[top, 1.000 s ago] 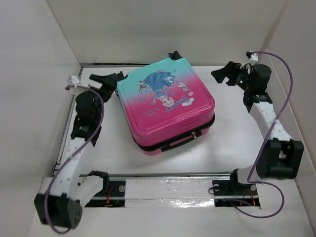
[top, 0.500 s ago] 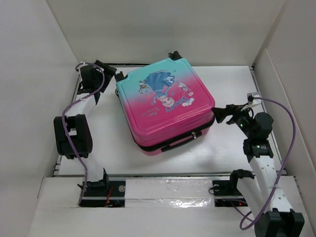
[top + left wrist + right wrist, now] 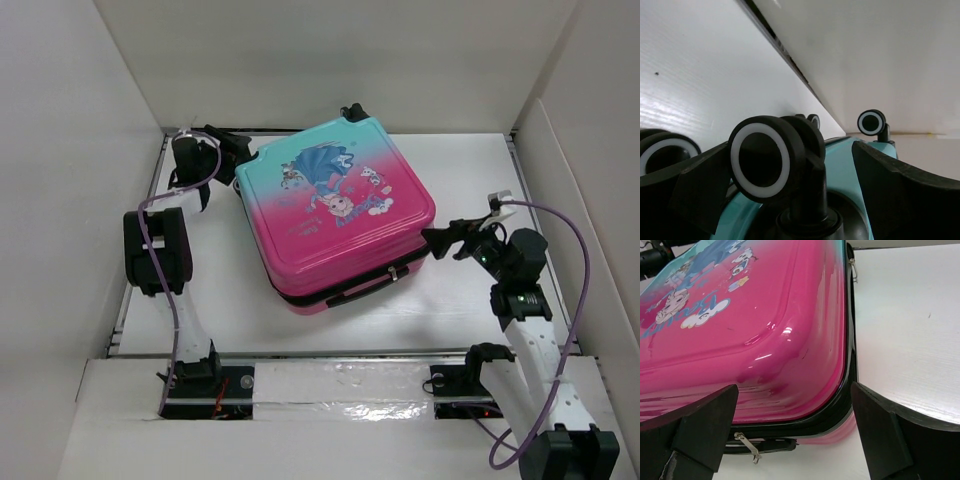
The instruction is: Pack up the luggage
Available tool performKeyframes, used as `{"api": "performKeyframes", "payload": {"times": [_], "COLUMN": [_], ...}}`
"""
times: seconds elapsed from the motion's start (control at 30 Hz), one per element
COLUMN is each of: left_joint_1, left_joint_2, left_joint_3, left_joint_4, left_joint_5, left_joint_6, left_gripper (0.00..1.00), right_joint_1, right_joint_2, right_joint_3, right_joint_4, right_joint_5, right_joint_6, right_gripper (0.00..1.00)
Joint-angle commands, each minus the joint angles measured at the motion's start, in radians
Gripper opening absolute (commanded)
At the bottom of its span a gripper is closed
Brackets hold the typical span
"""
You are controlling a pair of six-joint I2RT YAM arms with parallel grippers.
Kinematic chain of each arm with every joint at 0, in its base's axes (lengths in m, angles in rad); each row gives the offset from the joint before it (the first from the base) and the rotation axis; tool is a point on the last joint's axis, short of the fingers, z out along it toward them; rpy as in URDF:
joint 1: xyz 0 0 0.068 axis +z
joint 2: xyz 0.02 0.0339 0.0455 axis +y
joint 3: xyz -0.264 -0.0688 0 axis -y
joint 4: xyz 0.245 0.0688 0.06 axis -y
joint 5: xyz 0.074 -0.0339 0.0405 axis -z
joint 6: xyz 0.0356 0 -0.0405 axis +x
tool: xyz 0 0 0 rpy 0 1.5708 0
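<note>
Two hands, from above: the left hand (image 3: 238,150) and the right hand (image 3: 437,243) each have their fingers spread wide apart, and neither holds anything.
Luggage, from above: the luggage (image 3: 335,215) lies flat and zipped shut on the white surface (image 3: 480,170) between the two hands. The princess print faces up. The teal end is toward the left hand and the pink end toward the right hand.
Left hand, from above: its fingertips are just beside the teal corner of the case, where the wheels stick out.
Right hand, from above: its fingertips point at a pink corner of the case and are just beside its side wall. I cannot tell whether they touch it.
Left wrist view, fingers: two dark fingers (image 3: 695,192) frame the bottom of the picture, set well apart.
Left wrist view, wheel: a black wheel with a white ring (image 3: 761,160) stands between the fingers, close in front of the hand, on the teal shell. I cannot tell whether it touches either finger.
Left wrist view, other wheels: a second wheel (image 3: 871,122) stands farther off, above the finger at the picture's right. A third wheel (image 3: 660,155) shows at the outer side of the other finger.
Right wrist view, fingers: both dark fingers (image 3: 702,425) are wide apart, with the glossy pink corner of the case between them and close ahead.
Right wrist view, zipper: a metal zipper pull (image 3: 747,445) hangs from the black seam, just beside the finger at the picture's left.
Right wrist view, surface: bare white surface lies beyond the other finger.
</note>
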Motion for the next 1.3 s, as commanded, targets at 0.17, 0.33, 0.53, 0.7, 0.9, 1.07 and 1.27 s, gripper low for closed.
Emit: {"api": "performKeyframes", "payload": {"times": [0.17, 0.33, 0.53, 0.7, 0.9, 1.07, 1.27], "left_joint_1": [-0.030, -0.030, -0.041, -0.041, -0.050, -0.059, -0.024], "left_joint_2": [-0.004, -0.060, -0.163, -0.234, -0.301, -0.301, -0.249], "left_joint_3": [-0.057, -0.129, -0.110, -0.024, 0.007, 0.033, -0.008], "left_joint_4": [0.373, 0.511, 0.498, 0.415, 0.325, 0.226, 0.059], "left_joint_5": [0.016, -0.053, -0.059, -0.044, -0.041, -0.038, -0.093], "left_joint_6": [-0.200, -0.264, -0.283, -0.292, -0.312, -0.257, -0.078], "left_gripper": [0.91, 0.77, 0.74, 0.73, 0.72, 0.74, 0.89], "right_joint_1": [0.017, 0.026, 0.046, 0.064, 0.073, 0.083, 0.113], "right_joint_2": [-0.030, -0.064, -0.073, -0.067, -0.071, -0.051, -0.071], "right_joint_3": [-0.004, 0.004, 0.029, 0.045, 0.062, 0.067, 0.062], "right_joint_4": [0.001, -0.020, -0.037, -0.045, -0.048, -0.062, -0.072], "right_joint_5": [-0.061, -0.084, -0.116, -0.119, -0.119, -0.104, -0.062], "right_joint_6": [-0.009, 0.000, 0.002, -0.001, 0.002, -0.009, -0.023], "right_gripper": [1.00, 1.00, 1.00, 1.00, 1.00, 1.00, 1.00]}}
